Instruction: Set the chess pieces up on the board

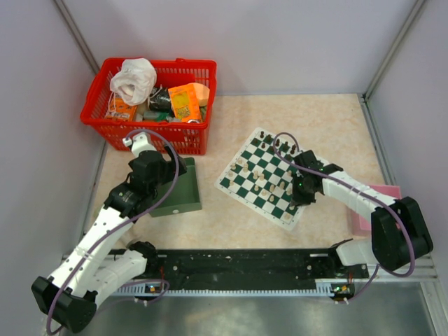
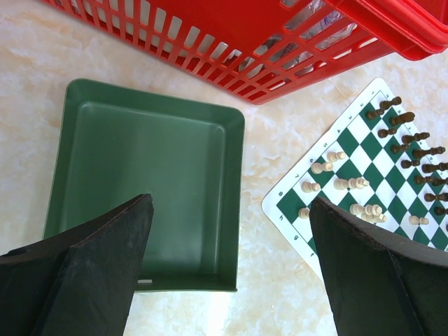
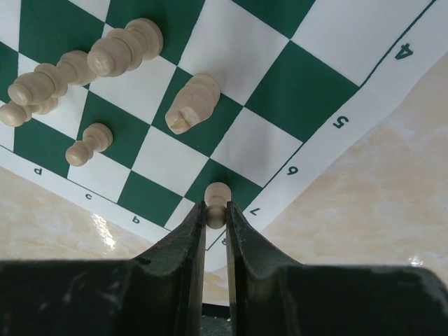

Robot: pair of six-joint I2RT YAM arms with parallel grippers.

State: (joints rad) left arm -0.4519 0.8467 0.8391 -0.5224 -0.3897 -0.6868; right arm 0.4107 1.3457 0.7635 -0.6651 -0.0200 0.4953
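- There's the right pincer point(image 3: 215, 211) pinching a cream pawn point(image 3: 218, 194) by its head, low over the board point(image 3: 294, 91) at the edge by the 7 mark; landed or not, I cannot tell
- best to lower it straight, centre it on its square and let go gently; mind the chess pieces point(image 3: 190, 105) close by
- left pincer point(image 2: 231, 210) spread wide over the green tray point(image 2: 140, 140)

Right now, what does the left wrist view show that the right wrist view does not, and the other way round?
Only left wrist: the tray, the basket, black pieces, and the open left gripper. Only right wrist: the right gripper shut on a cream pawn at the edge of the board, near the label 7. Both: the board, cream pieces on it, and the table.
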